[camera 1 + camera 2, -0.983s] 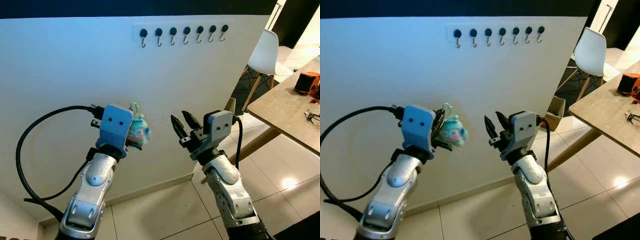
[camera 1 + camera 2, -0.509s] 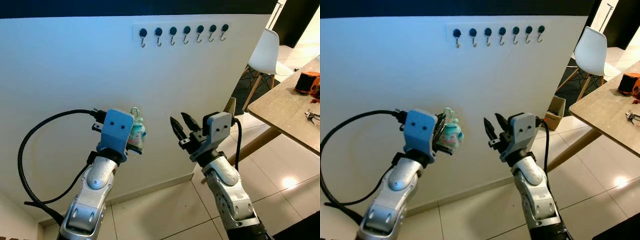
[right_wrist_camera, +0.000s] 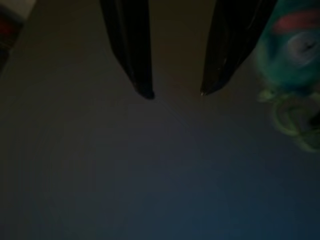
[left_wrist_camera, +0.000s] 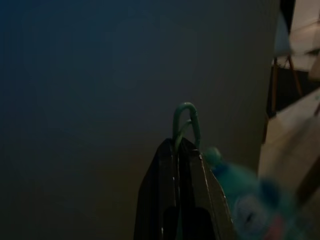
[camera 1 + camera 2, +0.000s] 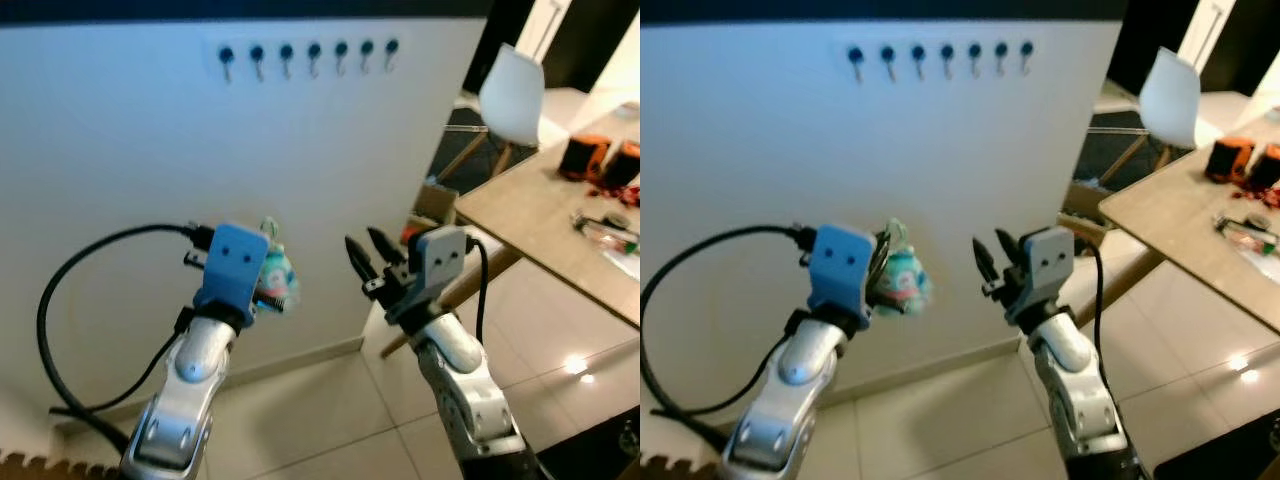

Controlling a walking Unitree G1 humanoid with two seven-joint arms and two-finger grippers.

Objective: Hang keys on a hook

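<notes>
Keys (image 5: 276, 283), on a teal plush charm with green loop (image 4: 185, 120), sat pinched in the closed left fingers (image 4: 182, 165), chest-high before the wall. Hooks (image 5: 312, 52) had slid left in view since a second earlier: camera turned, keys moved with it, hanging not begun. Right gripper (image 5: 368, 256) gaped empty. Open cardboard box visible on the floor by the table.

The right pincer (image 3: 175, 93) points at a dim, plain wall (image 3: 150, 175), its two black fingers (image 3: 131, 45) spread with a clear gap between the tips. Just beside one finger, at the frame's edge, hangs a blurred teal plush charm (image 3: 292, 47) with a pale green ring (image 3: 290, 120) next to it
</notes>
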